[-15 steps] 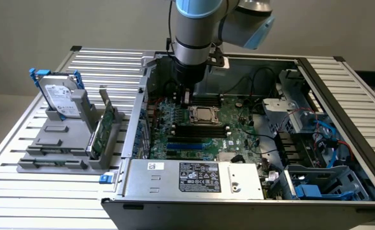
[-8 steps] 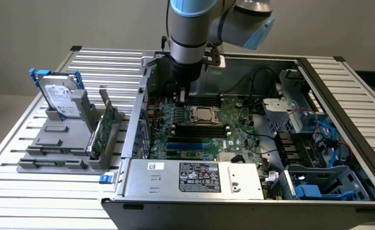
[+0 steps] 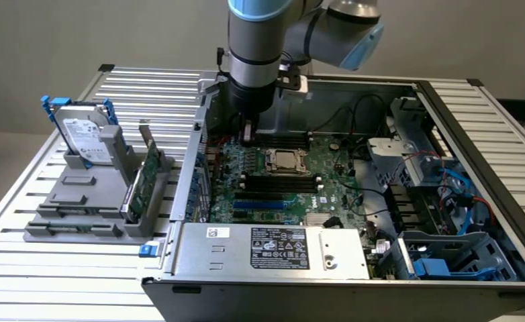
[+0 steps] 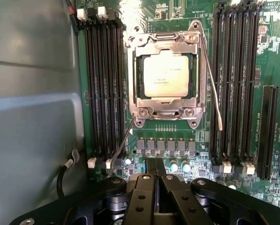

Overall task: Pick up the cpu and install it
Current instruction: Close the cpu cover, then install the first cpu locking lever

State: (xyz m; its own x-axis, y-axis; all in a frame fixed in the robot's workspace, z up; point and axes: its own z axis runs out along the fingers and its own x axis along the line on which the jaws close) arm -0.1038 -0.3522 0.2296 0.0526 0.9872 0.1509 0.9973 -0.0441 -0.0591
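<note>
**Cpu seated in socket, shut gripper beside it holding nothing**

The cpu (image 4: 165,75) lies flat in the socket (image 4: 195,70) in the middle of the board (image 3: 334,194). Its silvery top faces up and a metal frame (image 4: 144,47) rings its edges. In the exterior view the cpu (image 3: 287,161) shows as a small pale square, with the gripper (image 3: 247,139) low over the board to the exterior view's left of the socket.

In the wrist view the gripper (image 4: 155,163) has its two black fingers pressed together with nothing between them. It points at the row of small parts just outside one edge of the socket and does not touch the cpu. Two thin wire levers (image 4: 215,93) run along the sides of the socket, and banks of black memory slots (image 4: 102,84) flank it on both sides.

The cpu looks light, thin and quite stiff, so I expect no flex under a grip. The smooth metal top would likely be slippery, and its rim gives the fingers little height to bite on. The underside contacts, hidden here, are probably the fragile part, as is the socket bed. The sound hold, I judge, is on two opposite side edges, kept level. Seated as it is, the frame covers most of those edges.
</note>
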